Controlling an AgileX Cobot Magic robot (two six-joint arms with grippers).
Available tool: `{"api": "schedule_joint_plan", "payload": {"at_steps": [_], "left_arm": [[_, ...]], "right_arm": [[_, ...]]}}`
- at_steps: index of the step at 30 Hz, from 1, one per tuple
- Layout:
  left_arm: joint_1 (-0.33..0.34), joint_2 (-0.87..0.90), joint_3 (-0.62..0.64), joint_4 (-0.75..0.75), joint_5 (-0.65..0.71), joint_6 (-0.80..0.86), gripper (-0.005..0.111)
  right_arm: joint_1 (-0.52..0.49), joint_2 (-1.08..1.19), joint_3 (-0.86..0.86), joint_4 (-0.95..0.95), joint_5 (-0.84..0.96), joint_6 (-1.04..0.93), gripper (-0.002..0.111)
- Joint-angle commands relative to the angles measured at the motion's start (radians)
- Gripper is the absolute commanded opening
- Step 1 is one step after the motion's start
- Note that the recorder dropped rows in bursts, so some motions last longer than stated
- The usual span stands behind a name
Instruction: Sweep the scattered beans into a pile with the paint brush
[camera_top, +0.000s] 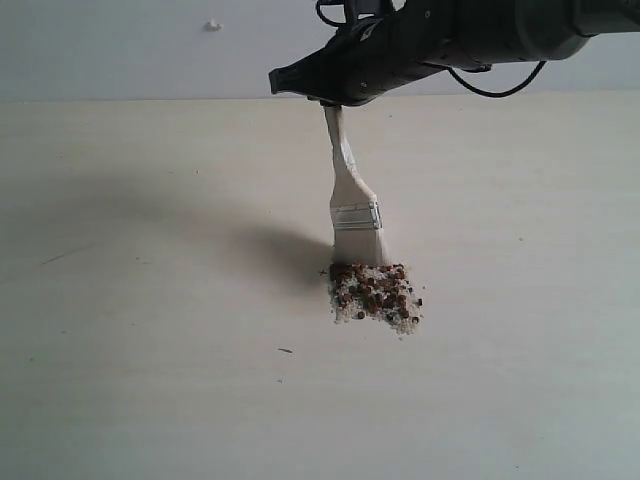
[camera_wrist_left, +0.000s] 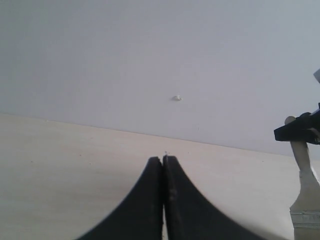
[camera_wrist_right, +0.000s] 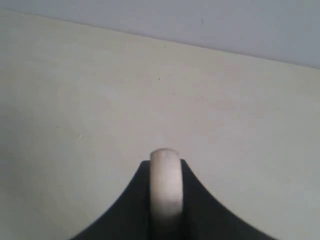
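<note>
Closure of the left jaws is complete: in the left wrist view the two black tips meet with no gap and hold nothing. They hang above the bare table (camera_wrist_left: 60, 165), pointing toward the pale wall (camera_wrist_left: 100, 50). These jaws do not appear in the exterior view.

At the centre of the exterior view, the paint brush (camera_top: 355, 200) stands nearly upright, with the top of its wooden handle leaning slightly left. The silver ferrule (camera_top: 356, 216) sits below the handle. The off-white bristles (camera_top: 358, 245) point down and reach the table at the far edge of the pile.

The beans (camera_top: 375, 290) lie gathered in one compact heap, touching the bristle tips and extending toward the camera and slightly right. Fine whitish grit (camera_top: 350, 310) is mixed among them. A few single beans lie just beside the heap's right edge. A small dark fleck (camera_top: 285, 350) lies apart, to the lower left of the heap.

The right arm (camera_top: 450, 40) enters from the upper right. The right jaws are clamped on the upper end of the handle. In the right wrist view the rounded handle end shows between the two black jaw faces.
</note>
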Motion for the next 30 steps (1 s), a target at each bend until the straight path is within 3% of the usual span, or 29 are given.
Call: {"api": "schedule_joint_plan", "payload": {"at_steps": [1,14,26,28,30], "left_arm": [[0.0,-0.004,0.003,-0.003,0.0,0.001,0.0],[0.0,-0.004,0.003,-0.003,0.0,0.001,0.0],[0.0,-0.004,0.003,-0.003,0.0,0.001,0.0],[0.0,-0.004,0.003,-0.003,0.0,0.001,0.0],[0.0,-0.004,0.003,-0.003,0.0,0.001,0.0]], "right_arm": [[-0.003,-0.026,-0.008,-0.008,-0.024,-0.02,0.0],[-0.003,-0.115,0.031,-0.008,-0.027,-0.01,0.0],[0.003,-0.73,0.818,-0.005,-0.665,0.023,0.0],[0.003,-0.796,1.038,-0.036,-0.936,0.129,0.0],[0.003,-0.797,1.136,-0.06,-1.061,0.169,0.0]]}}
